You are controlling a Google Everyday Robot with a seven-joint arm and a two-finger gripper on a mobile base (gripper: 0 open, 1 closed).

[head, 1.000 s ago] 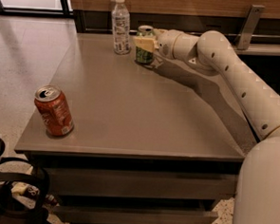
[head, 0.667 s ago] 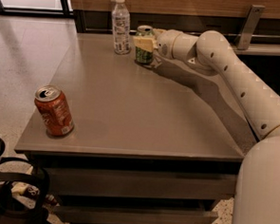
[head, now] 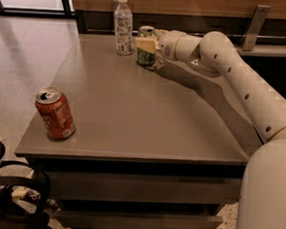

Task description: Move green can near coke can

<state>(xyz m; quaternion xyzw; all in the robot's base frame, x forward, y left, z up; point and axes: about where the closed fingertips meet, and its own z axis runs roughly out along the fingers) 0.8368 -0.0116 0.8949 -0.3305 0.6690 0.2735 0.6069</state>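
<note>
I had the gripper point(head: 147, 45) at the far edge of the table point(head: 147, 116), clamped on the green can point(head: 146, 57), which stood just right of the water bottle point(head: 123, 25). The coke can point(head: 55, 113) sat well apart, near left.

The robot's arm point(head: 242, 79) is cream-white with a smooth, slightly glossy shell, built of fat rounded tubes joined by bulging, ball-like joints with faint seams between the segments. Small dark round dots, like recessed screw holes, run in a row along its side. It narrows toward a rounded wrist, and the pincer point(head: 147, 45), at the far end of the worktop point(head: 157, 117), is a paler, yellowish, blocky piece. At the lower right the arm meets a broad, plain off-white rounded column point(head: 269, 202) with no markings visible
</note>
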